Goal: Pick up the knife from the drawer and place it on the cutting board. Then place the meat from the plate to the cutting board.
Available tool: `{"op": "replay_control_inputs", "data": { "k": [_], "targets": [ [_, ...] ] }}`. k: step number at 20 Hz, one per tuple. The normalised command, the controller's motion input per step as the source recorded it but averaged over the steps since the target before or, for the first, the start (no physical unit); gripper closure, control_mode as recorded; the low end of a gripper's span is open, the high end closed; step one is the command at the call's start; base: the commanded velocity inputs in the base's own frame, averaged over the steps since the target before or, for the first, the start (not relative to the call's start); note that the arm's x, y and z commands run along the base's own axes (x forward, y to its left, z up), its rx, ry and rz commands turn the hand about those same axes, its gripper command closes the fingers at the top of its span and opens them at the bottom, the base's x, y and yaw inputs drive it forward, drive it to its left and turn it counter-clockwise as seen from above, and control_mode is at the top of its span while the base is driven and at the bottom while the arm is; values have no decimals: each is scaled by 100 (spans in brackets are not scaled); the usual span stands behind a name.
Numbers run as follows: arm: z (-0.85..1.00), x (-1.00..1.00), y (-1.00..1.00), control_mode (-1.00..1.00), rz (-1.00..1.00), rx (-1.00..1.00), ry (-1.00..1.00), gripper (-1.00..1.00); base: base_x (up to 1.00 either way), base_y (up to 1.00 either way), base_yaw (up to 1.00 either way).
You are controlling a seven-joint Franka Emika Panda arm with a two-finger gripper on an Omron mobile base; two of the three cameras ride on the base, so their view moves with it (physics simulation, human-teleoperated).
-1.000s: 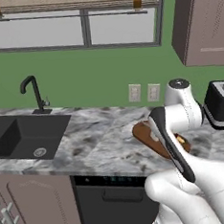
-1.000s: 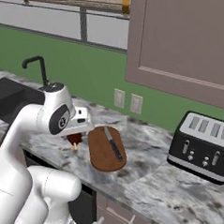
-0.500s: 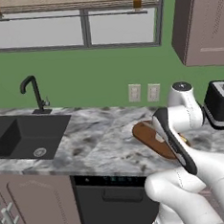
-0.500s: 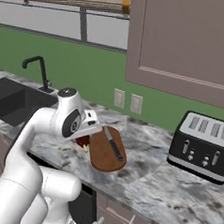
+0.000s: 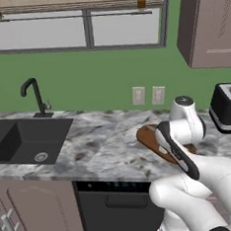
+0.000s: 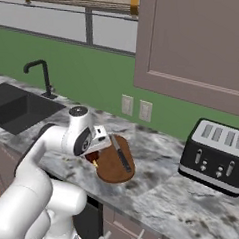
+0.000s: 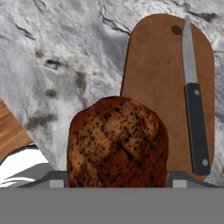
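In your left base view, the arm bends over the marble worktop [image 5: 100,143], covering most of the oval cutting board [image 5: 148,137]; a black sink [image 5: 25,140] lies well to the left.

In your right base view, the knife [image 6: 120,152] lies on the board, and a black toaster [image 6: 214,156] stands apart to the right.

In your hand view, the pincer [image 7: 116,181] pinches the meat [image 7: 117,142], held above the worktop beside the board's near end; part of your own white body shows at lower left.
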Motion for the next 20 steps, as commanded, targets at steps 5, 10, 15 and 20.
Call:
{"op": "replay_control_inputs", "data": {
  "k": [5,10,15,20],
  "targets": [
    [-26,39,-13,-100,4,0,0,100,0,0,0],
    [-22,41,-16,-100,5,0,1,100,0,0,0],
    [-22,40,-13,-100,5,0,1,100,0,0,0],
    [-22,40,-10,-100,6,0,1,100,0,0,0]
  ]
}}
